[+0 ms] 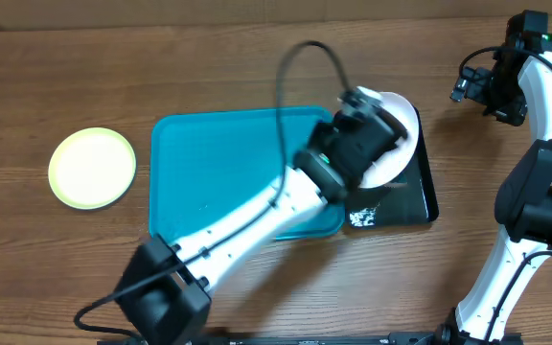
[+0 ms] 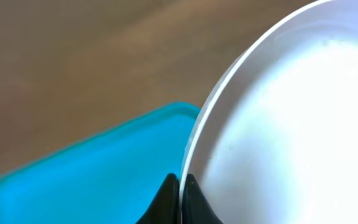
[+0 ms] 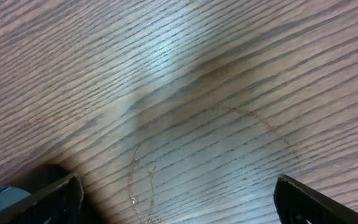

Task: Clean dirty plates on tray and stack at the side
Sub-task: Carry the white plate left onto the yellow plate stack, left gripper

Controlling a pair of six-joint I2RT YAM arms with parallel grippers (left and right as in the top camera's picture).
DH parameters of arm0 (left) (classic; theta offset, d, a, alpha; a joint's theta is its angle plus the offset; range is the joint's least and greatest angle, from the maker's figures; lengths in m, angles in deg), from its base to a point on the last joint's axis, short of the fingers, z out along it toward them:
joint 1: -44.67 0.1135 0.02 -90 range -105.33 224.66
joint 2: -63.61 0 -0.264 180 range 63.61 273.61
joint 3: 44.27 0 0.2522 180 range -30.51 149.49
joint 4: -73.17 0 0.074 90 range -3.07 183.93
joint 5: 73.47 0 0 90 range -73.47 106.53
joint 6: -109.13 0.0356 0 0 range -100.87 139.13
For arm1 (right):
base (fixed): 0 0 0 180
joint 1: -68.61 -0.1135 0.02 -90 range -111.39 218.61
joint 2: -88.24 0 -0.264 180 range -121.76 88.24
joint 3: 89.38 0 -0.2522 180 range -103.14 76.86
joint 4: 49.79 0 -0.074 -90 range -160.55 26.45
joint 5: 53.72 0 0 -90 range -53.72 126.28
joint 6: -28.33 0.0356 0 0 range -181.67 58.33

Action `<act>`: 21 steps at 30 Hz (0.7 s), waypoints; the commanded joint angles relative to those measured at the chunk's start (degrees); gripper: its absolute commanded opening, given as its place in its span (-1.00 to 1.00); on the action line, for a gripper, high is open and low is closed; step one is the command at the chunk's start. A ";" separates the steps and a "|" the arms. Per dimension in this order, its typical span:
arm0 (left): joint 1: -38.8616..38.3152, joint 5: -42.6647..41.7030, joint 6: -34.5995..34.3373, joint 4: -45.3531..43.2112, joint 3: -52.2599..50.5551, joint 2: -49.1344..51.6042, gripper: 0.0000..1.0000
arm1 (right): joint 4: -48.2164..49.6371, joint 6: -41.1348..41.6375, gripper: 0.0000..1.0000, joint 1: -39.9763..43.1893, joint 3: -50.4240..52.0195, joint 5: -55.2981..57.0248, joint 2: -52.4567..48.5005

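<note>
Round, shallow white plate [image 1: 401, 125], smooth glossy plastic with a raised rim, was over the narrow black tray [image 1: 422, 196], at 3 o'clock of the turquoise tray [image 1: 218, 163]. Left fingers [image 2: 169, 198] were pinching the plate's rim. The turquoise tray was rectangular, with rounded corners and a raised lip. A yellow-green plate [image 1: 92, 169] lay flat on the bench [image 1: 257, 57] at 9 o'clock of that tray. Right fingers [image 3: 309, 202] were spread wide, holding nothing, over brown wood-grain bench at 2 o'clock.
</note>
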 commanded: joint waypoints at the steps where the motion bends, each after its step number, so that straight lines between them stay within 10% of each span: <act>1: 8.35 -26.86 -8.66 0.24 0.76 -0.46 -0.92 | 0.07 0.22 1.00 0.17 -1.09 -0.26 2.03; 9: 32.61 -61.33 -12.28 4.66 0.76 -0.44 -0.92 | 0.07 0.22 1.00 0.17 -1.09 -0.28 2.03; 21: 68.24 -53.88 -10.86 22.84 0.74 -0.44 -0.92 | 0.07 0.22 1.00 0.17 -1.09 -0.28 2.03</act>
